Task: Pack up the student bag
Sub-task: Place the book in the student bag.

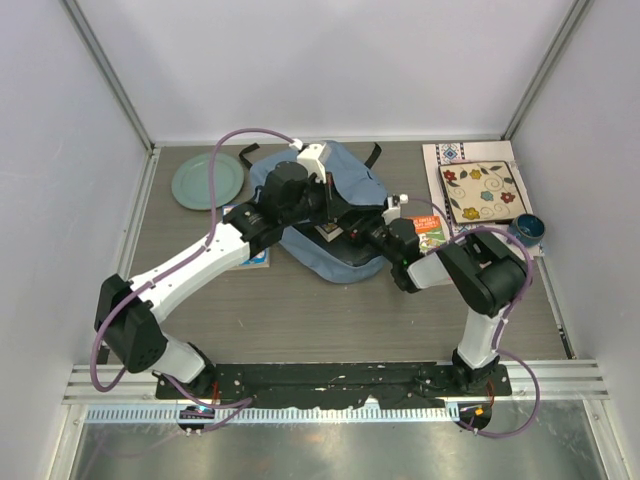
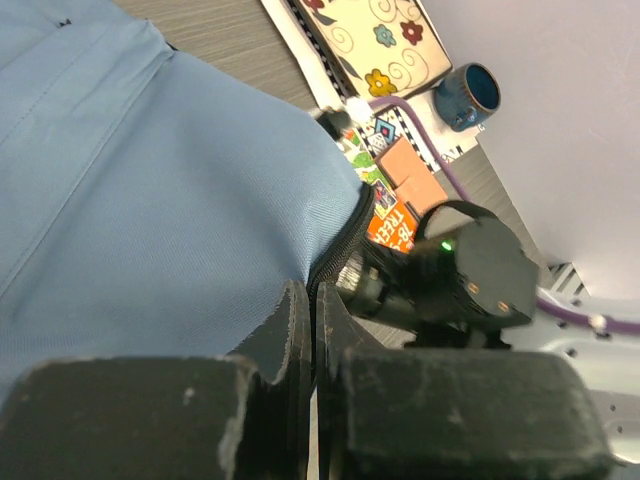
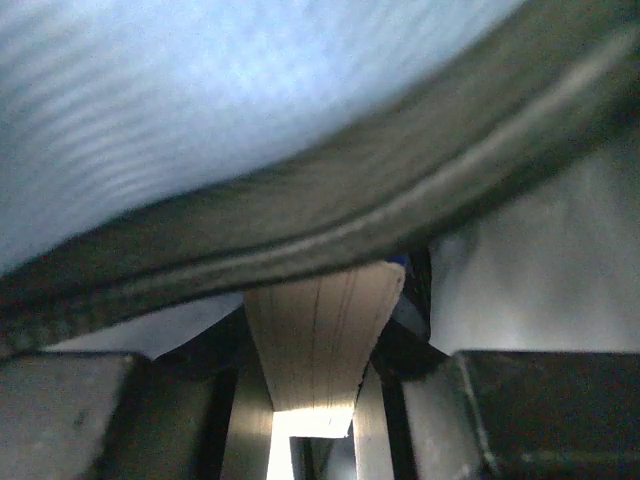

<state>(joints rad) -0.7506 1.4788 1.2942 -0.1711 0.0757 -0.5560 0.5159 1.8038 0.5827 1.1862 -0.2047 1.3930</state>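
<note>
Left gripper (image 2: 313,295) clamped tight on student bag (image 1: 355,180) zipper rim; right gripper (image 3: 315,400) part-closed on a book (image 3: 320,310).
Bag lies on the table (image 1: 330,320), toward the back; book's page edge sits just under the bag's raised dark rim.

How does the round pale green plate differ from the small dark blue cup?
The round pale green plate is flat and wide; the small dark blue cup is deep and much smaller. The plate lies left of the light-blue fabric backpack, the cup to its right. Both are round and stand outside the backpack.
</note>
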